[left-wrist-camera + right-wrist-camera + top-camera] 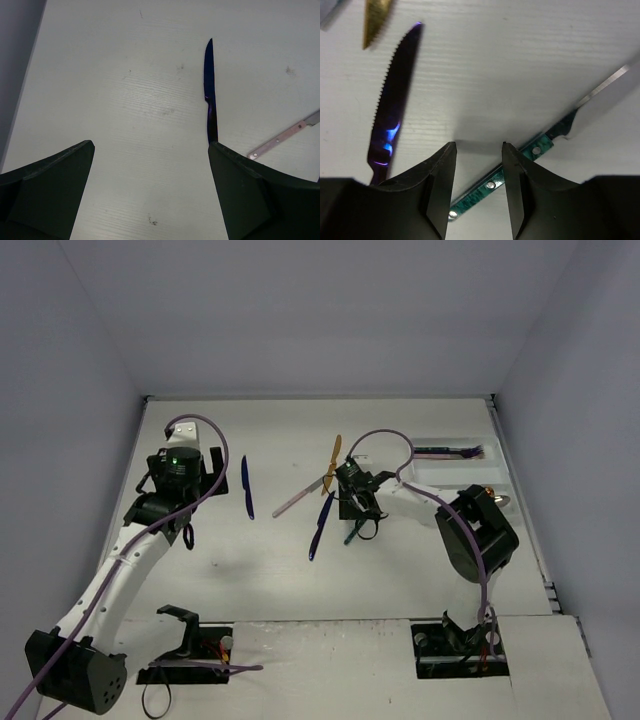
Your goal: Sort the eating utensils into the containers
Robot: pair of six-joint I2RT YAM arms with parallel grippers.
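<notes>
While I am watching both arms, the left gripper is hovering with jaws spread wide above the table, the dark blue knife lying just past its right finger; the right gripper is hanging with jaws partly apart over the teal-handled knife, gripping nothing, and the white tray is sitting farther right

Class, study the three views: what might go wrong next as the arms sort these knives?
1. The teal knife lies slantwise under one finger of the right tool; closing may twist it away.
2. The purple knife close beside may get knocked.
3. The blue knife meets one finger of the open left tool, off centre; descending may hit it.
</notes>
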